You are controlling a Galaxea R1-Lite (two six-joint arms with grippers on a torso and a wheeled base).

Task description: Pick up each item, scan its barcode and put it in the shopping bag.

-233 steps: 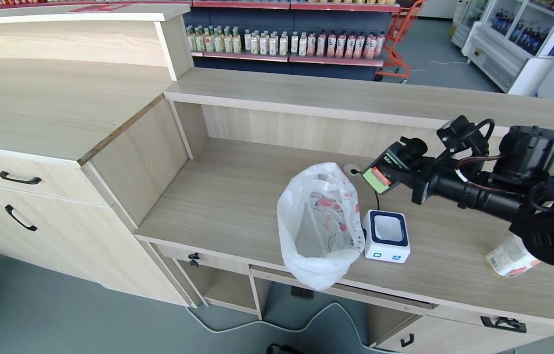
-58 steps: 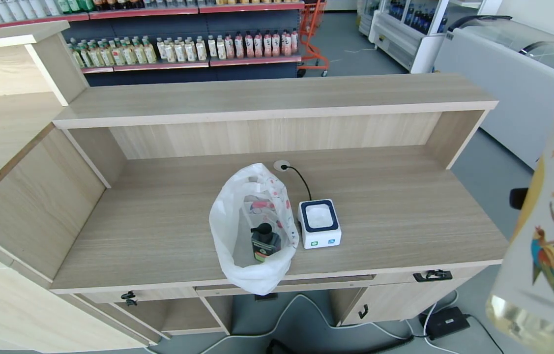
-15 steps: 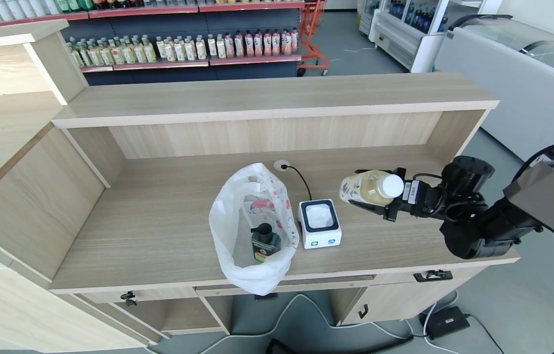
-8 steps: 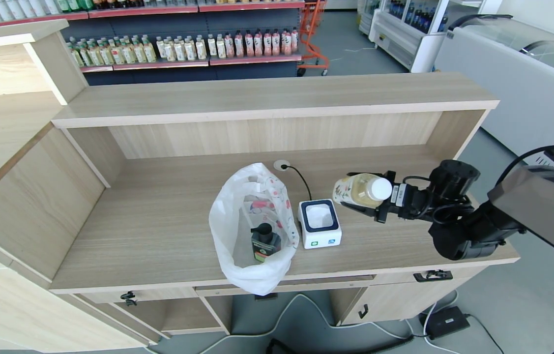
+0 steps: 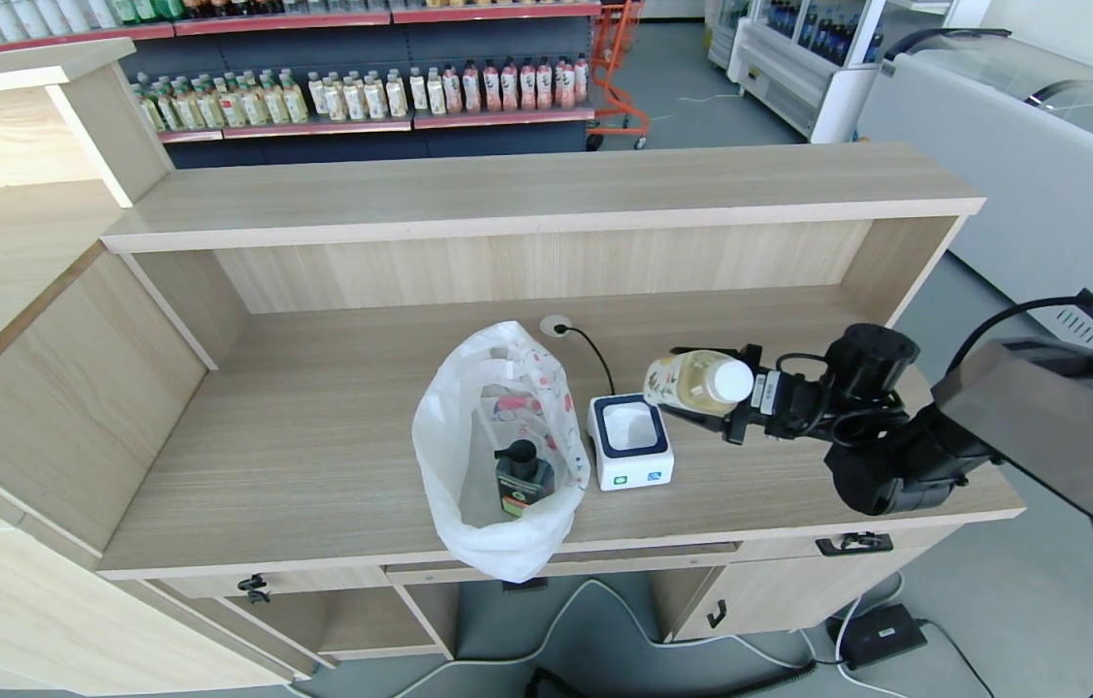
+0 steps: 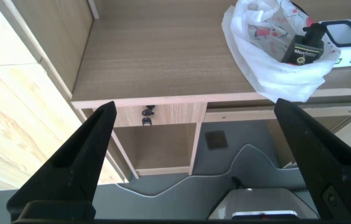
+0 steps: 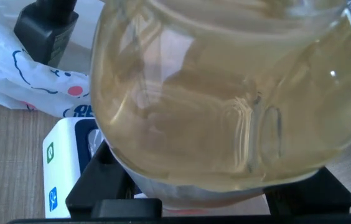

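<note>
The left gripper [image 6: 194, 155] hangs out in front of the counter [image 5: 313, 427], off its front edge, its two dark fingers [image 6: 76, 162] spread wide with nothing between them. Beneath the front edge sit a small key lock [image 6: 147, 115] towards the left and a black drawer handle [image 5: 853, 543] towards the right.

At the middle of the front edge stands the white shopping bag [image 5: 468, 436], mouth open, its bottom bulging slightly over the edge. Inside it a black pump bottle [image 5: 521, 477] stands upright. Just beside the bag, on its right, the white barcode scanner [image 5: 630, 441] rests on the counter with its dark-framed window facing up.

The right gripper [image 5: 696, 386] is closed around a clear bottle of yellowish drink [image 5: 687, 380], one finger above it and one below. The bottle is held sideways in the air, white cap [image 5: 730, 381] towards the wrist and base towards the bag, just right of the scanner's far right corner and a little above it. In the right wrist view the scanner and the edge of the bag show past the bottle's base.

A black cable [image 5: 594, 354] runs from the scanner's far side to a round grommet [image 5: 556, 326] near the counter's far edge. Behind that rises the raised ledge [image 5: 527, 194], and beyond it shop shelves [image 5: 362, 97] lined with bottles and a chest freezer [image 5: 1021, 145] off the far right corner.
</note>
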